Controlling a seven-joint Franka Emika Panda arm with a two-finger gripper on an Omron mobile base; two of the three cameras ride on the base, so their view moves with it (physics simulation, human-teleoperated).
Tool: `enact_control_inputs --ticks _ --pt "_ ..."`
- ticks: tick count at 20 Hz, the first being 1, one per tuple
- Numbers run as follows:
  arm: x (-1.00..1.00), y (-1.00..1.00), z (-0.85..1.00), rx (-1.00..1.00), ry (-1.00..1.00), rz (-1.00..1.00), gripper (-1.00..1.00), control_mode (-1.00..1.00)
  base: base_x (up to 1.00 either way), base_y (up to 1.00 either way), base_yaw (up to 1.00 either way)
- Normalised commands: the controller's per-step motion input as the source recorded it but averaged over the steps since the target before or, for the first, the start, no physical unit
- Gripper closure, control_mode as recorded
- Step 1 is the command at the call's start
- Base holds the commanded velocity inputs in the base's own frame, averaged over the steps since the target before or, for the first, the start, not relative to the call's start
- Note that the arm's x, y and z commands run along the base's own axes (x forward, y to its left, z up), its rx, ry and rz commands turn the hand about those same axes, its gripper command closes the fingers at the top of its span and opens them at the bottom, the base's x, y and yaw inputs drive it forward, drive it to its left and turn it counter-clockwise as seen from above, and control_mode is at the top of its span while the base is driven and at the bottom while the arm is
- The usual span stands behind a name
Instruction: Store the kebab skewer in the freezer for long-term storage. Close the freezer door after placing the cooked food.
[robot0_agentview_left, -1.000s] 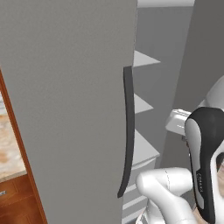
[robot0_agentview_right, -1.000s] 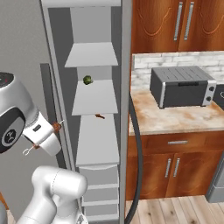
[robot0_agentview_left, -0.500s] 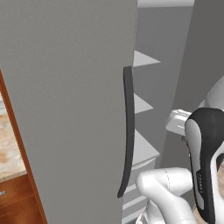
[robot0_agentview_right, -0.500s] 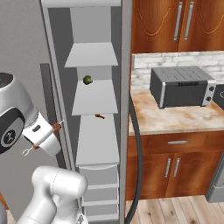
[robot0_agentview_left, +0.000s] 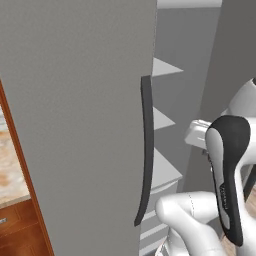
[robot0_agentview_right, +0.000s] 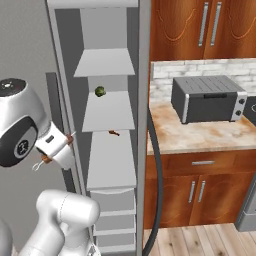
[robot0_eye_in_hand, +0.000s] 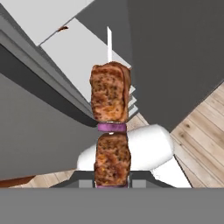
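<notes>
My gripper (robot0_eye_in_hand: 112, 181) is shut on the kebab skewer (robot0_eye_in_hand: 111, 100), two browned meat chunks with a purple slice between them and a pale tip pointing away. In the right base view the gripper (robot0_agentview_right: 54, 148) hangs left of the open freezer (robot0_agentview_right: 107, 115), level with its middle shelves, and the skewer's reddish end (robot0_agentview_right: 68, 138) pokes out toward them. The freezer door (robot0_agentview_right: 144, 75) stands open, seen edge-on right of the shelves, with its dark handle (robot0_agentview_right: 159, 190) curving down. In the left base view the pale shelves (robot0_agentview_left: 162, 117) show beyond a grey door.
A small green ball (robot0_agentview_right: 100, 91) and a small reddish-brown bit (robot0_agentview_right: 114, 133) lie on freezer shelves. Stacked drawers (robot0_agentview_right: 114, 210) sit below. A wide grey door with a long dark handle (robot0_agentview_left: 146, 150) is close on the left. A toaster oven (robot0_agentview_right: 207, 98) stands on the counter at right.
</notes>
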Motion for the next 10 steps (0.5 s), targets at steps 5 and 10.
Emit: enact_control_inputs --ticks 5,10 --pt "0.59 -0.05 -0.06 0.0 -0.05 0.11 1.0 -1.0 0.0 0.0 0.0" --pt "0.49 -0.31 -0.28 0.0 -0.15 0.19 1.0 -1.0 0.0 0.0 0.0"
